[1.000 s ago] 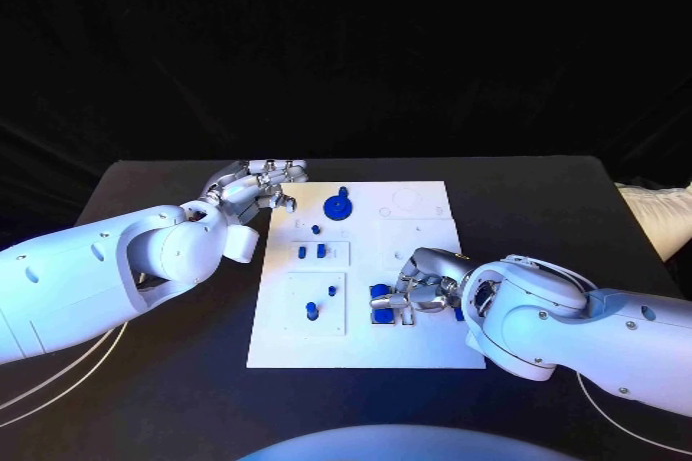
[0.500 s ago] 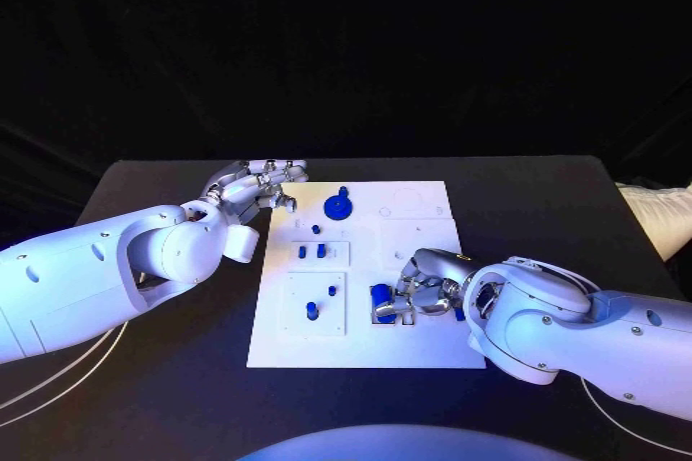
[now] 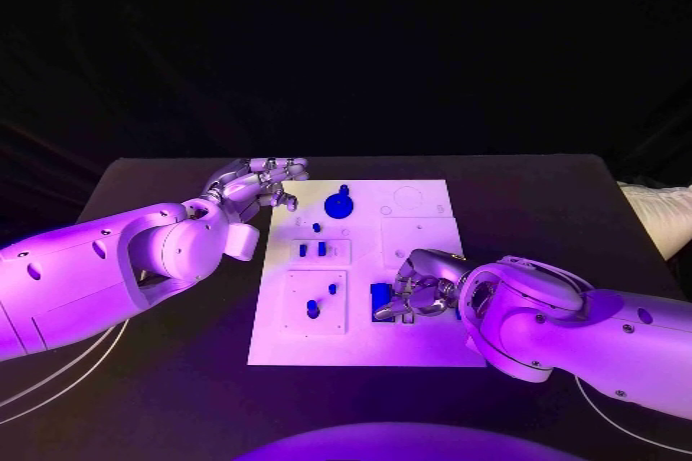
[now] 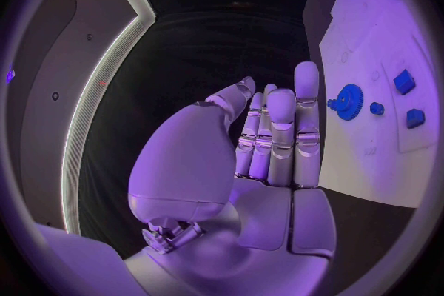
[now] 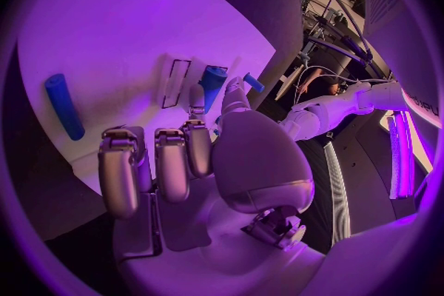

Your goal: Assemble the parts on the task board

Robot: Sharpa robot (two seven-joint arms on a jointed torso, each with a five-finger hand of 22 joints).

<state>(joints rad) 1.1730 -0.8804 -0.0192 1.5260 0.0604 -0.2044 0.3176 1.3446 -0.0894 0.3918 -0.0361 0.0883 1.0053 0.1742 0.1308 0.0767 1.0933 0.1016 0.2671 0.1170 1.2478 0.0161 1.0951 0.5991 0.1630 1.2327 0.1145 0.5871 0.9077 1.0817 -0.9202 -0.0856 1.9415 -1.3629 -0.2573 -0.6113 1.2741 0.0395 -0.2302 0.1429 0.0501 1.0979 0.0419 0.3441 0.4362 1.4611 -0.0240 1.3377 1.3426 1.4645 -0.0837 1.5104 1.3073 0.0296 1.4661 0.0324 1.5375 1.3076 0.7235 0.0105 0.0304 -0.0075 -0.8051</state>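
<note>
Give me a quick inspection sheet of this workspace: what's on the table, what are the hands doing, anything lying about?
Surface: black table.
Job's things: white task board; round blue gear part near its far edge; small blue parts mid-board; blue block part by the right hand.
Clutter: white cloth-like bundle by the table's far right corner.
Hands: silver left hand at the board's far left corner, fingers straight, holding nothing; silver right hand at the blue block, grip unclear.
Cables: white cables along the table's left side.
Surroundings: dark backdrop.

Purple light washes everything; the task board glows bright against a dim, dark backdrop, and both wrist views bend at their rims.
</note>
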